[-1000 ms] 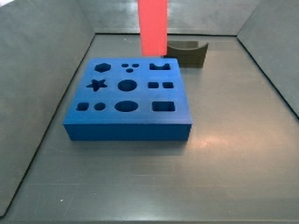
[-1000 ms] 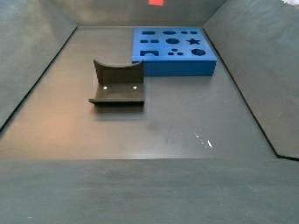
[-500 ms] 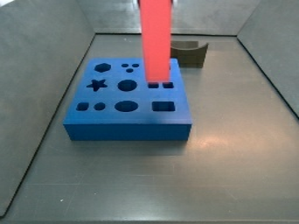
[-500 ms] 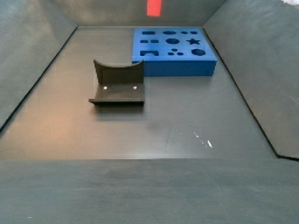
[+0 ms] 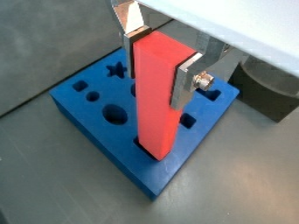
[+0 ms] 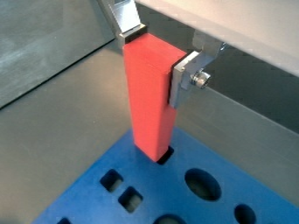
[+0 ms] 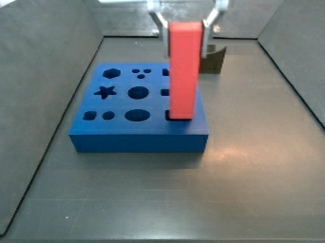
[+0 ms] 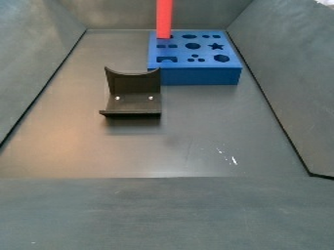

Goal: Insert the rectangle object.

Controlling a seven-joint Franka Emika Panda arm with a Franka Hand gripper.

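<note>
I read the gripper (image 5: pixel 160 54) above the blue shape-sorter block (image 5: pixel 105 144), its jaws clamped on the upper end of the red rectangle object (image 5: pixel 156 96), silver fingers (image 5: pixel 188 80) flat against its sides. The piece stands upright, long axis vertical, lower end at the mouth of the rectangular slot (image 7: pixel 181 116) near the block's corner; how far it has entered I cannot tell. Insertion step in hand: I judge the next move a straight descent, then release; the fixture (image 8: pixel 131 93) sits apart on the tabletop (image 8: pixel 196 137).
</note>
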